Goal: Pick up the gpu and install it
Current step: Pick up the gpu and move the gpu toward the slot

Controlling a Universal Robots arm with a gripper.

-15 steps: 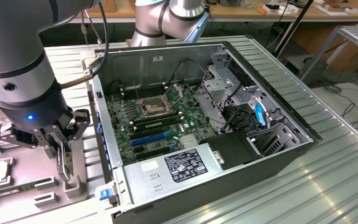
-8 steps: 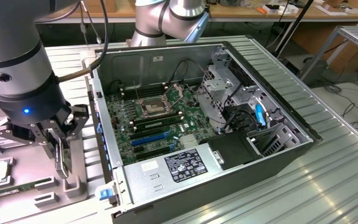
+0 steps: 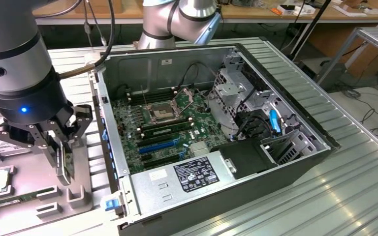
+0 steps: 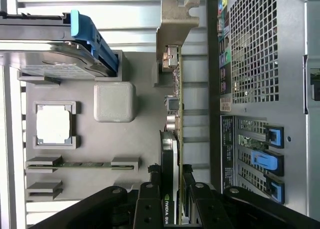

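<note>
Here the fingers point(image 4: 148, 201) are mostly closed, clamped on the gpu point(image 4: 180, 114), one on each face at the end away from its silver bracket point(image 4: 177, 19). The card hangs edge-on over the grey tray point(image 4: 90, 139) on the exterior view's left, just beside the open computer case point(image 3: 320, 167) on the ribbed metal tabletop point(image 3: 346, 162). Whether its lower edge has cleared the tray's holder, I cannot tell. The main risk, as I judge it, is the one-ended grip: with the bracket far from the fingers the card could pivot or slip, and a tilted card would meet the blue slot point(image 3: 157, 145) on the board askew. The bracket could also catch on the holder or on the case rim, and the black cables inside the case lie near the path. On the tray a hard drive point(image 4: 45, 59) in a blue carrier, a processor chip point(image 4: 54, 125) and a memory stick point(image 4: 82, 164) lie well apart from the card. The black cooler point(image 4: 169, 154) reads "NVIDIA" in the wrist view. The power supply label point(image 3: 199, 173) carries print too small to read.
</note>
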